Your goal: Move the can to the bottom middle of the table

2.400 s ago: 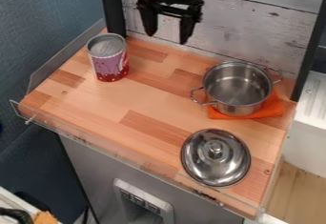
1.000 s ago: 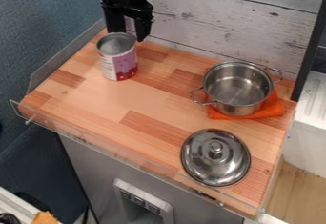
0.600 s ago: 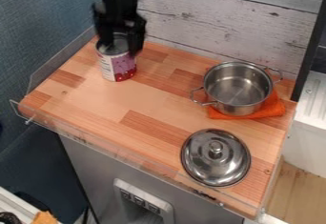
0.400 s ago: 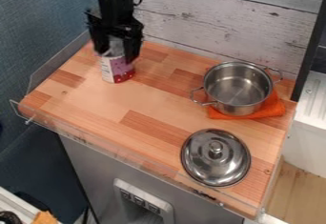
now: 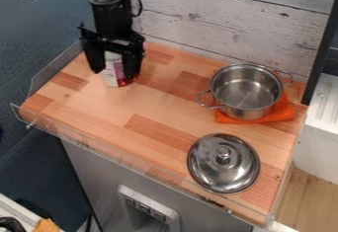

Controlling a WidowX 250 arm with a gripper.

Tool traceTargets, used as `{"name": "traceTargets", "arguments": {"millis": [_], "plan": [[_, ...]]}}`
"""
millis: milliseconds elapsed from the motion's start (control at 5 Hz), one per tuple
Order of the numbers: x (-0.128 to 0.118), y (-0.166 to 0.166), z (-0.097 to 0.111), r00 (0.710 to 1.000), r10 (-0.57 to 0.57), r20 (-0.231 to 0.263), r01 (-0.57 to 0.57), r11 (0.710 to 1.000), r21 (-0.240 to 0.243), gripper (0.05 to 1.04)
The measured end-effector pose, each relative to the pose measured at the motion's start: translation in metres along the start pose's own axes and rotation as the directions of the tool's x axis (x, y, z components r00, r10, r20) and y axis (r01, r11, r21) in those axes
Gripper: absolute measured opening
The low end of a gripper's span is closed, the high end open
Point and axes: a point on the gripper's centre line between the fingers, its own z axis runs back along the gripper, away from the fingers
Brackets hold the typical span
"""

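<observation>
Straddling can (image 5: 115, 66), pincer (image 5: 115, 73), label (image 5: 110, 78) partly hidden

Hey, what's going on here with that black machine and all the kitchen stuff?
A black robot arm has its black two-finger gripper down around a white, purple and red metal can near the back left of the wooden tabletop. The job is to move it to the bottom middle, and it isn't there yet. A shiny steel pot sits on an orange cloth, its likely lid nearby.
</observation>
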Motion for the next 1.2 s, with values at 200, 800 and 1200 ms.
{"name": "traceTargets", "arguments": {"millis": [200,800,1200], "plan": [[-0.007,-0.004,0.004,1.0,0.005,0.005,-0.005,1.0,-0.001,0.999],[0.061,0.013,0.023,0.988,-0.008,0.157,0.004,1.0,0.03,0.999],[0.1,0.024,-0.003,0.989,-0.038,0.143,0.033,0.999,0.034,0.998]]}}
